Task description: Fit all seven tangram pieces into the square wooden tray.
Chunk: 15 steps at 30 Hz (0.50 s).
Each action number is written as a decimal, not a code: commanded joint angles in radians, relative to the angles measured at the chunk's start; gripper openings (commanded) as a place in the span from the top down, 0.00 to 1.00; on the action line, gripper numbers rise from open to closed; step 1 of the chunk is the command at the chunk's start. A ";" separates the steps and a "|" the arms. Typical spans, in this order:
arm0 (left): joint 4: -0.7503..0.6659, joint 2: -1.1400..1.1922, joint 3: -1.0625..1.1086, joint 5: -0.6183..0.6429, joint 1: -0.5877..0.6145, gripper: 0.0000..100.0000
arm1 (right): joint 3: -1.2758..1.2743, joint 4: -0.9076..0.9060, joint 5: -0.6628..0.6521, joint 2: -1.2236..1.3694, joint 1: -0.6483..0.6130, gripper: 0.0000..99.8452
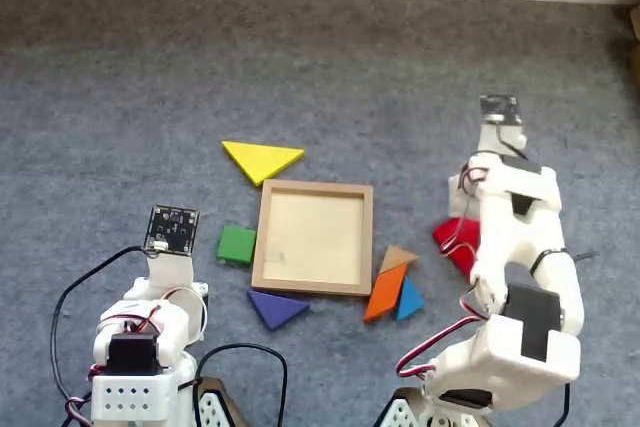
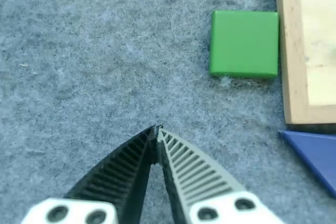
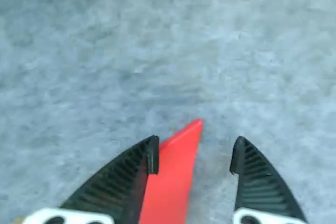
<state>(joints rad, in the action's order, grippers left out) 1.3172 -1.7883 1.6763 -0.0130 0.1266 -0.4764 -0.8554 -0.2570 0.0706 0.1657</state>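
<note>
Nearest, the left pincer (image 2: 157,130) is seen pressed together and holding nothing, low over the grey counter (image 2: 79,51). The green square (image 2: 244,43) lies a little ahead of it, just beside the outer wall of the wooden tray (image 2: 290,51). The right pincer (image 3: 195,150) is spread wide over the red triangle (image 3: 173,182). One corner of this piece lies between the fingers, closer to one of them, and nothing is pinched. Whether that finger touches the piece cannot be told.

The pieces are judged to be thin, stiff and light, with smooth paint, so a slip is possible. The red triangle is probably best taken across two edges near its middle, low against the counter.

Farther on, the purple triangle (image 1: 275,307), the orange piece (image 1: 385,292), the small blue triangle (image 1: 409,300) and the tan piece (image 1: 398,257) lie close around the tray. The yellow triangle (image 1: 262,159) lies beyond its far side. All seven pieces are outside the tray.
</note>
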 commanded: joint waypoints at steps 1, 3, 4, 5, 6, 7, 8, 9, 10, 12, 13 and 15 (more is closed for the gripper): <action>0.009 -0.030 0.019 -0.003 0.008 0.99 | 0.097 -0.125 -0.012 -0.013 -0.007 0.78; 0.009 -0.030 0.019 -0.003 0.008 0.99 | 0.133 -0.211 -0.011 -0.013 -0.031 0.77; 0.009 -0.030 0.019 -0.003 0.008 0.99 | 0.148 -0.248 -0.011 -0.013 -0.047 0.76; 0.009 -0.030 0.019 -0.003 0.008 0.99 | 0.159 -0.275 0.000 -0.013 -0.062 0.74; 0.009 -0.030 0.019 -0.003 0.008 0.99 | 0.168 -0.295 0.037 -0.013 -0.074 0.71; 0.009 -0.030 0.019 -0.003 0.008 0.99 | 0.174 -0.312 0.081 -0.013 -0.085 0.68; 0.009 -0.030 0.019 -0.003 0.008 0.99 | 0.183 -0.325 0.117 -0.013 -0.096 0.66; 0.009 -0.030 0.019 -0.003 0.008 0.99 | 0.189 -0.335 0.140 -0.013 -0.107 0.64; 0.009 -0.030 0.019 -0.003 0.008 0.99 | 0.191 -0.341 0.146 -0.013 -0.120 0.63; 0.009 -0.030 0.019 -0.003 0.008 0.99 | 0.189 -0.343 0.150 -0.013 -0.154 0.62; 0.009 -0.030 0.019 -0.003 0.008 0.99 | 0.188 -0.338 0.150 -0.012 -0.168 0.62; 0.009 -0.030 0.019 -0.003 0.008 0.99 | 0.186 -0.337 0.152 -0.005 -0.189 0.62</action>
<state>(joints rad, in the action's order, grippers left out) 1.3172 -1.7883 1.6763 -0.0130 0.1266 -0.3368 -1.1853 -0.1189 0.0706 0.0184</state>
